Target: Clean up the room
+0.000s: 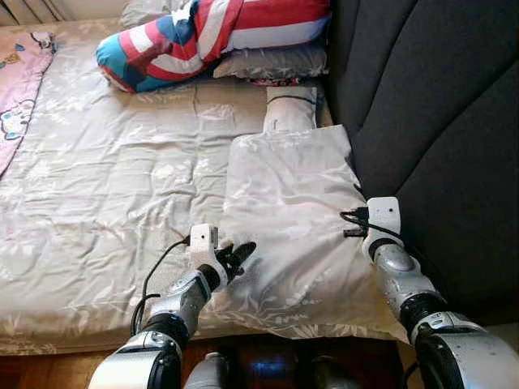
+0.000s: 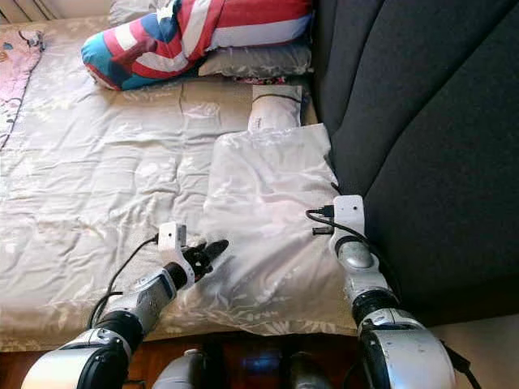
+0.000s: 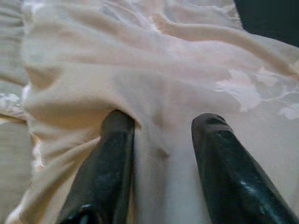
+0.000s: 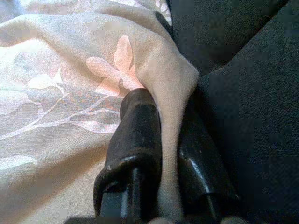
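Note:
A beige floral pillow lies on the bed's right side, against the dark padded headboard. My left gripper rests at the pillow's near left edge. It is open, its fingers pressed into the fabric with a fold bunched between them. My right gripper is at the pillow's right edge beside the headboard, shut on a pinch of the pillow's fabric.
The bed has a beige satin sheet. A smaller beige pillow lies beyond the big one. A red, white and blue striped cushion and a grey pillow sit at the far end. A pink blanket lies far left.

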{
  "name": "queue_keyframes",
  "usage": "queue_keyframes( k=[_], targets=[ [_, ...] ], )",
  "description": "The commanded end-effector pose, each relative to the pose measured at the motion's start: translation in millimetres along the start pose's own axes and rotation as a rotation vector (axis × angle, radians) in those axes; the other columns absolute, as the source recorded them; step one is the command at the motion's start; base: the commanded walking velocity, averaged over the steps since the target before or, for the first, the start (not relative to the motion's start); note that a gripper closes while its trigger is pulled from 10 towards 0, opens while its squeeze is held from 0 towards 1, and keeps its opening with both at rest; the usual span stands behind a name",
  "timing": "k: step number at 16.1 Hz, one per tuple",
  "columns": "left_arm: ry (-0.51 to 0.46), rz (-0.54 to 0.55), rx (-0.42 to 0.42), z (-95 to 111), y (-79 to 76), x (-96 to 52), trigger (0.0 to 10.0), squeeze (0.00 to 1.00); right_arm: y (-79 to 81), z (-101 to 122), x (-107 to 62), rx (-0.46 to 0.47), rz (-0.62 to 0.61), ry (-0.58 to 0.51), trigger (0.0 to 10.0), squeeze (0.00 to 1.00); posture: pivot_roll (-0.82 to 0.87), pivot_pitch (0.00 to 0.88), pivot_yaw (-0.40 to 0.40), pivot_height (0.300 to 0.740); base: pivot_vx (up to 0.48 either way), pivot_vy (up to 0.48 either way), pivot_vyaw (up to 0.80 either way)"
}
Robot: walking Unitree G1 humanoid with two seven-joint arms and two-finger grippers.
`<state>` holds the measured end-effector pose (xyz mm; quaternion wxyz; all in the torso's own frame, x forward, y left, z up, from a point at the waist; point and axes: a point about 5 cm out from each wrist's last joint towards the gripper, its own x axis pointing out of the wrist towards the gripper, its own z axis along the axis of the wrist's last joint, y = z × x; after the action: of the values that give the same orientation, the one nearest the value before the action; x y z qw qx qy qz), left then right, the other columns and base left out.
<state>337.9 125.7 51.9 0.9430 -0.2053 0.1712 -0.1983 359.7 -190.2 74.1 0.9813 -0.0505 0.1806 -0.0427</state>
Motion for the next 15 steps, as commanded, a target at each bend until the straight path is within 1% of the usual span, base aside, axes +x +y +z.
queue_keyframes(
  k=[1,5,6,7,9,11,12,15],
  targets=[
    [0.013,0.025,0.045,-1.8,4.2,-2.6,10.0,0.0,-5.0,20.2,2.3,0.011,-0.024,-0.089,10.0,0.0,-0.02,0.296,0.006,0.74,0.0,0.0,0.0],
    [0.01,0.067,0.089,-0.9,10.2,-6.1,10.0,0.0,1.0,13.3,1.2,0.003,-0.004,-0.072,10.0,0.0,-0.02,0.296,0.007,0.74,0.0,0.0,0.0],
    [0.02,0.09,0.13,-0.9,12.8,-7.4,10.0,0.0,3.2,11.1,0.9,0.0,0.005,-0.065,10.0,0.0,-0.02,0.288,0.007,0.74,0.0,0.0,0.0],
    [0.061,0.122,0.234,-3.5,15.7,-8.9,10.0,0.0,7.9,6.7,0.1,-0.005,0.025,-0.053,10.0,0.0,-0.01,0.285,0.007,0.74,0.0,0.0,0.0],
    [0.092,0.119,0.278,-6.4,14.5,-8.6,10.0,0.0,9.6,3.4,-0.6,-0.004,0.031,-0.045,10.0,0.0,-0.01,0.283,0.007,0.74,0.0,0.0,0.0],
    [0.112,0.129,0.307,-7.5,15.6,-9.1,10.0,0.0,9.4,3.2,-0.6,-0.003,0.03,-0.044,10.0,0.0,-0.01,0.277,0.009,0.74,0.0,0.0,0.0],
    [0.099,0.124,0.295,-5.9,16.5,-10.1,10.0,0.0,8.8,3.7,-0.5,-0.002,0.028,-0.045,10.0,0.0,-0.01,0.277,0.009,0.74,0.0,0.0,0.0],
    [0.081,0.125,0.298,-3.3,18.9,-12.8,10.0,0.0,7.0,5.4,-0.1,-0.003,0.023,-0.048,10.0,0.0,-0.01,0.273,0.008,0.74,0.0,0.0,0.0]
  ],
)
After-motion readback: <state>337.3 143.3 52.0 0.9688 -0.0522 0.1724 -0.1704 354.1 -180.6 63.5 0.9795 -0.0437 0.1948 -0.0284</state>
